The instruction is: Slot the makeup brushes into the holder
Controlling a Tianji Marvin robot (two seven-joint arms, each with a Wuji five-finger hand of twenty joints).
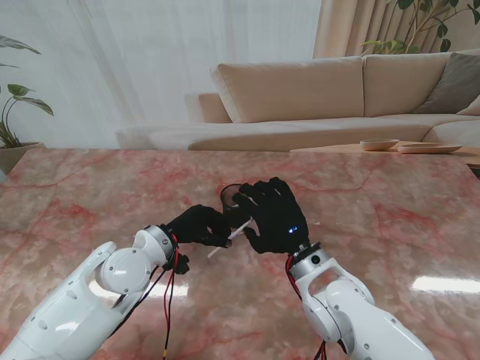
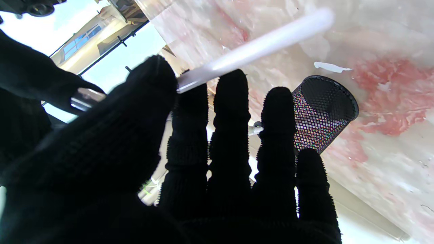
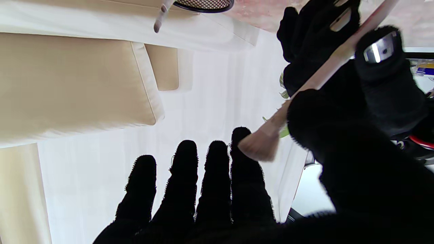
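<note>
Both black-gloved hands are up close together over the pink marbled counter point(image 1: 90, 180), right beside the holder point(image 1: 231, 193), a black mesh cup standing upright on the counter. The holder sits just beyond the fingertips of both hands, half hidden behind them from the stand's view. In the left wrist view its mesh wall point(image 2: 318, 112) shows clearly, and a pale stick-like thing pokes out by its rim, too small to name.

The makeup brush point(image 1: 225, 241) is between the two hands, on the near side of the holder. The left hand point(image 1: 201, 225) pinches its white handle point(image 2: 257, 47) between thumb and fingertip, the other fingers stretched out, with the handle end sticking out toward me. The brush runs slantwise up toward the right hand point(image 1: 271, 216), and in the right wrist view the bristle tip point(image 3: 259, 145) lies against that hand's index finger with the thumb close over the shaft. The other right fingers stand straight; whether this hand truly grips the brush, I cannot tell.

Behind the counter, well beyond the holder, stands a beige sofa point(image 1: 315, 90).
</note>
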